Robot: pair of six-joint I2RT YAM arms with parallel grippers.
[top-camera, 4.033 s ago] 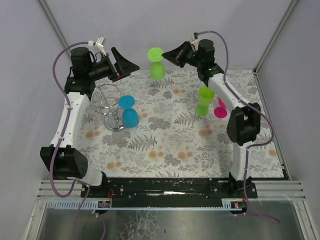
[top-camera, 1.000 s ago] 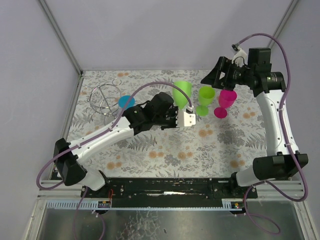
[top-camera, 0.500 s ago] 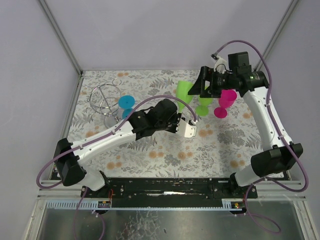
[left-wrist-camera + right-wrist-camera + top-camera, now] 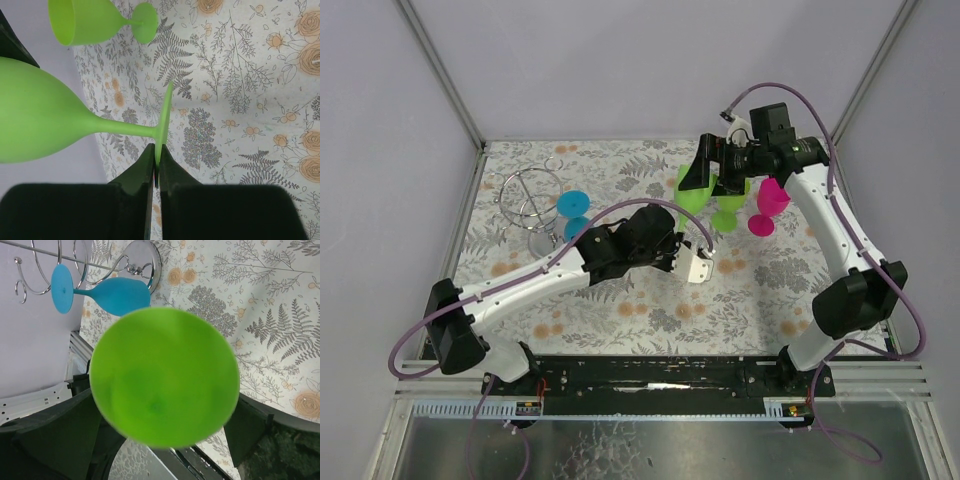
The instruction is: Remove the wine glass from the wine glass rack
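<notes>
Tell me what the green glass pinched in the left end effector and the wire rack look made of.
The green glass: probably plastic, not real glass; opaque, matte, even colour, no see-through or sparkle. Its thin foot is pinched in the left end effector. The rack: metal wire, polished chrome-like finish; bright glints on the loops, mirror-like round base.

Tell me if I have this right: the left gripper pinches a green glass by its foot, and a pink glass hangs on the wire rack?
One slip: it is a blue glass that hangs on the wire rack, not a pink one, as the right wrist view shows. The left gripper does pinch the green glass by its foot.
</notes>
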